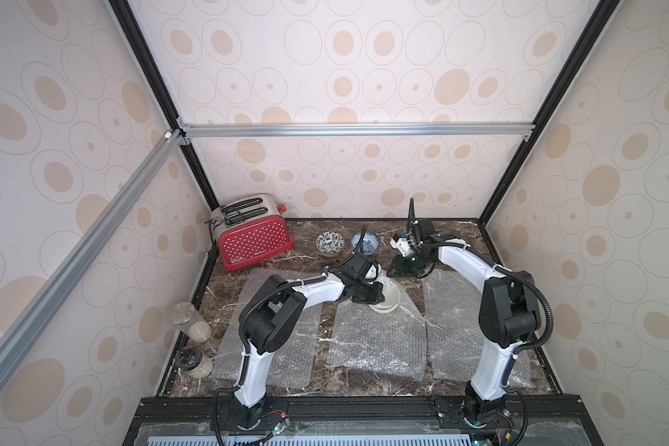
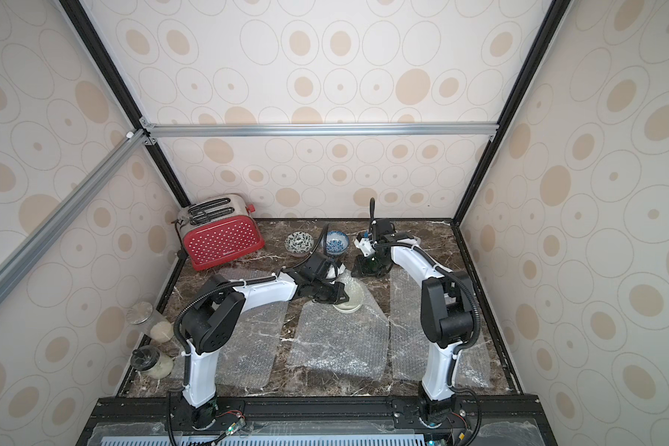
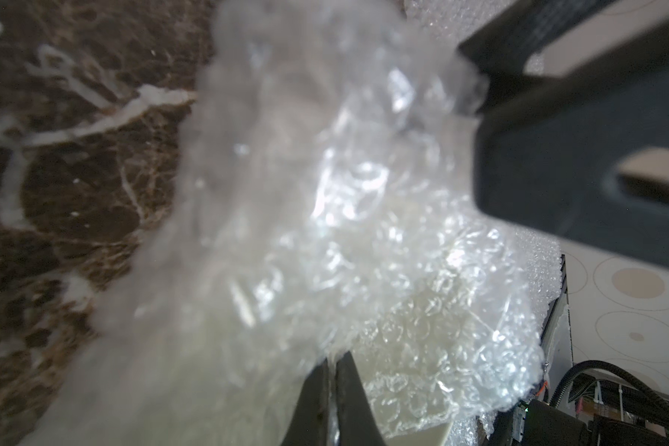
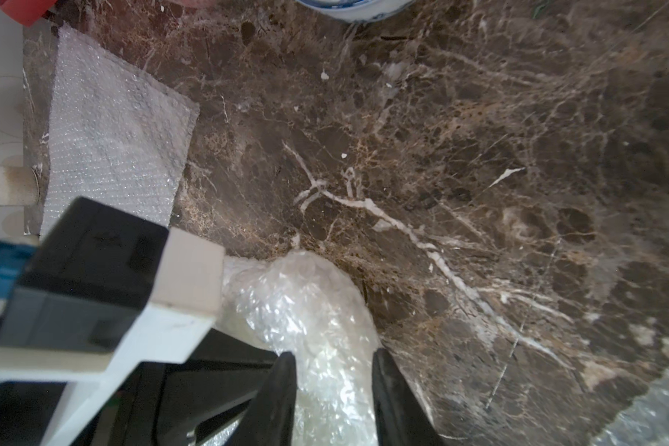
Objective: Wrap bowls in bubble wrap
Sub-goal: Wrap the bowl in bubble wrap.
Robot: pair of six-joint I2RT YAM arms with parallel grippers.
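Observation:
The plain cream bowl [image 1: 387,304] stands on the far end of the middle bubble wrap sheet [image 1: 379,343]. My left gripper [image 3: 332,361] is shut on that sheet's far edge and holds it lifted and bunched over the bowl, whose cream wall [image 3: 421,309] shows through the plastic. My right gripper [image 4: 335,357] is open just beyond the bowl, its fingers apart on either side of the raised fold of wrap [image 4: 306,309]. The black-leaf bowl [image 1: 329,243] and the blue-patterned bowl [image 1: 365,243] sit bare at the back. Flat sheets lie to the left [image 1: 282,347] and right [image 1: 452,320].
A red toaster [image 1: 253,233] stands at the back left corner. Two lidded glass jars [image 1: 192,322] [image 1: 194,361] stand along the left edge. The dark marble table [image 1: 364,380] is closed in by patterned walls on three sides.

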